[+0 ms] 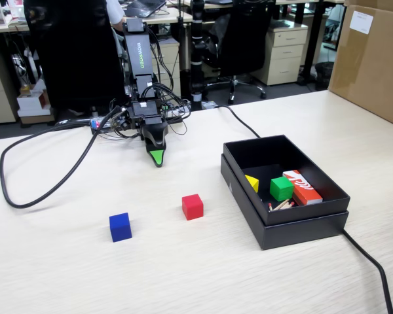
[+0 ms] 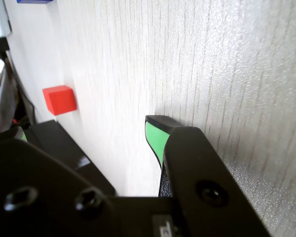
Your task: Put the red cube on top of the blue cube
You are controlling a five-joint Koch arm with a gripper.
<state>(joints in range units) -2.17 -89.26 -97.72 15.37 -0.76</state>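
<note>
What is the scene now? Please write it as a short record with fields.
gripper: low over the table near the arm's base, holding nothing; open or shut cannot be told
red cube: on the table, apart from the blue one
blue cube: on the table, left of the red cube in the fixed view
black box: open, holds a green cube
stacking: not yet done

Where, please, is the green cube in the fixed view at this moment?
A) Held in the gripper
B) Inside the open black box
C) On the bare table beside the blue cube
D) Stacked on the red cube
B: the green cube sits inside the black box, next to a yellow piece and the red-orange and white box.
</note>
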